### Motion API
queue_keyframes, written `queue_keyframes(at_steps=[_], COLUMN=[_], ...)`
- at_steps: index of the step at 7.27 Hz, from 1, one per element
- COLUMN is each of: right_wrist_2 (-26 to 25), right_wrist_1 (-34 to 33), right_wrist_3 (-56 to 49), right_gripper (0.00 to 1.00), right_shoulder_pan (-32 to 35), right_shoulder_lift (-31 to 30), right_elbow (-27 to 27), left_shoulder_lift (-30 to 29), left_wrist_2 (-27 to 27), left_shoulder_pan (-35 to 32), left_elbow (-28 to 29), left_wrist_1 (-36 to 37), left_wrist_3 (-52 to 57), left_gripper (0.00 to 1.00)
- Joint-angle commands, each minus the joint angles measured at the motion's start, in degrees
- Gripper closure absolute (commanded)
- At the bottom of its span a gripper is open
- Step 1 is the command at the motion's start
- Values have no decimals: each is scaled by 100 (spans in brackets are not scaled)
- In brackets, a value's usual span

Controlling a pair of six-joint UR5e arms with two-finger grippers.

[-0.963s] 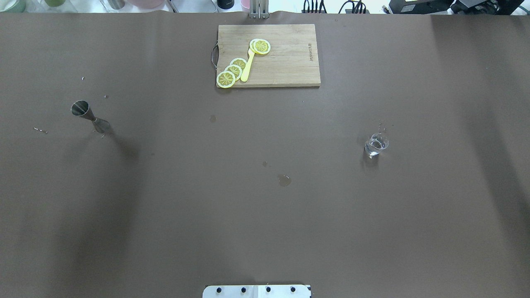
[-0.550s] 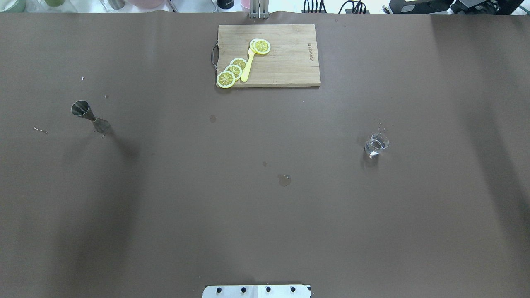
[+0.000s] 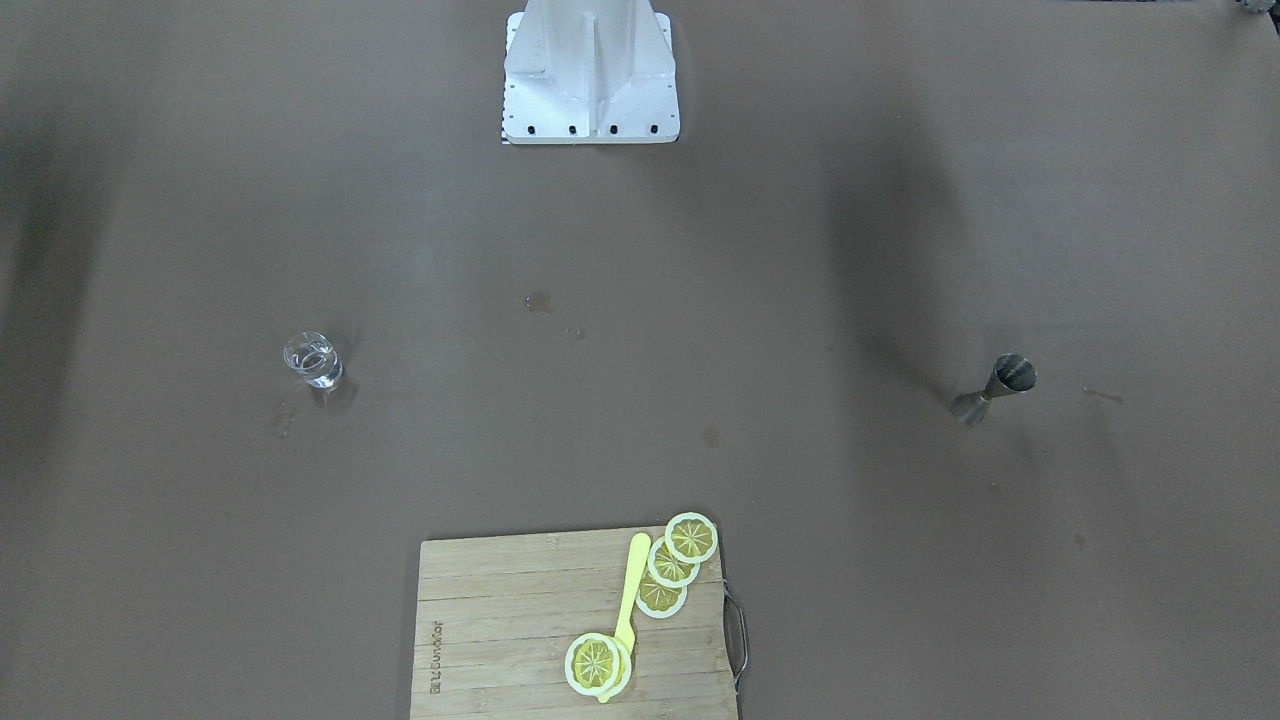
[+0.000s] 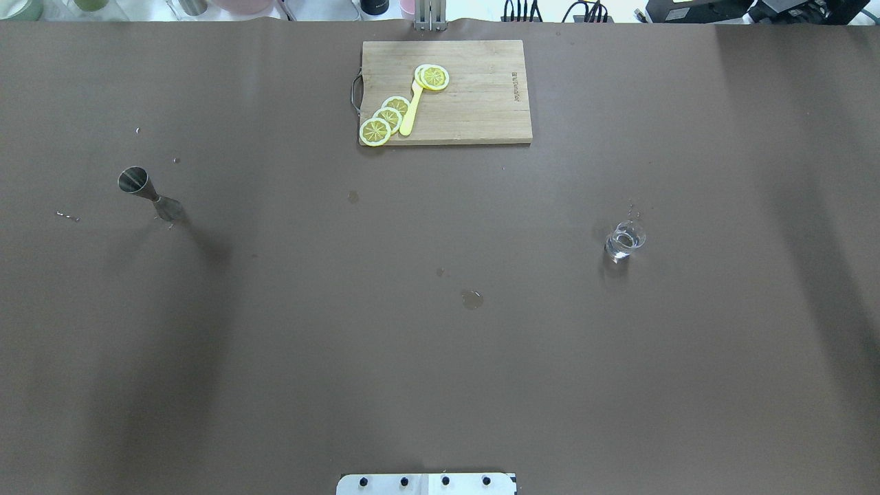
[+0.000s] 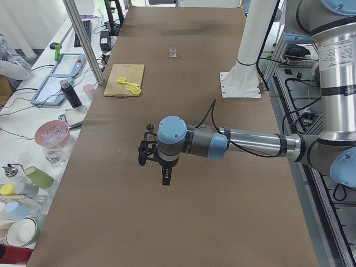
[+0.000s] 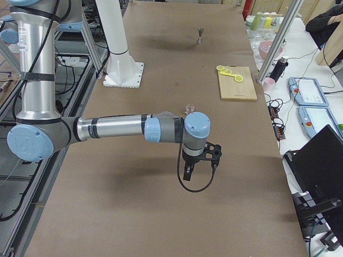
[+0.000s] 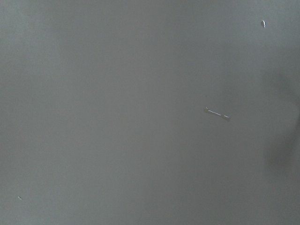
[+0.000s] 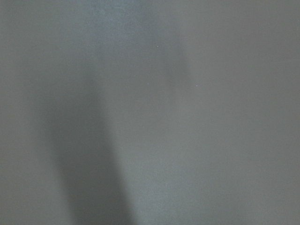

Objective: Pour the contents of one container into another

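Observation:
The clear glass tumbler (image 4: 625, 240) (image 3: 314, 360) stands upright on the robot's right half of the brown table, with some clear liquid in it. The steel jigger (image 4: 148, 194) (image 3: 995, 388) stands upright far away on the left half. Neither gripper shows in the overhead or front views. The left gripper (image 5: 165, 178) and the right gripper (image 6: 187, 174) show only in the side views, hanging well above the table, and I cannot tell whether they are open or shut. Both wrist views hold only bare table cover.
A wooden cutting board (image 4: 481, 110) (image 3: 500, 640) with lemon slices and a yellow knife lies at the far middle. A small wet spot (image 4: 472, 299) marks the table centre. The robot's white base (image 3: 590, 80) stands at the near edge. Cups and bowls line the side bench (image 5: 44, 139).

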Motion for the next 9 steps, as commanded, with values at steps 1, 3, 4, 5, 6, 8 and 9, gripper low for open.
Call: queue_keyframes(at_steps=[1, 3, 4, 5, 6, 8, 9], right_wrist_2=[-14, -14, -14, -14, -14, -31, -40], right_wrist_1=[10, 10, 10, 10, 19, 19, 19], right_wrist_3=[-1, -1, -10, -10, -10, -10, -10], right_gripper=[0, 0, 0, 0, 0, 0, 0], right_shoulder_pan=[-8, -8, -16, -42, -43, -69, -95], right_shoulder_lift=[22, 22, 22, 31, 22, 31, 57], right_elbow=[-12, 5, -3, -3, 14, -12, -3], left_shoulder_lift=[-30, -82, -274, -189, 108, 85, 67], left_wrist_2=[-9, -279, -255, -255, -272, -37, 34], left_shoulder_pan=[72, 82, 134, 213, 187, 231, 248], left_elbow=[22, 275, 452, 497, 367, 627, 594], left_wrist_1=[-143, -300, -633, -619, -792, -1241, -1251], left_wrist_3=[30, 13, -13, -40, 3, -14, -31], left_gripper=[1, 1, 1, 1, 1, 1, 1])
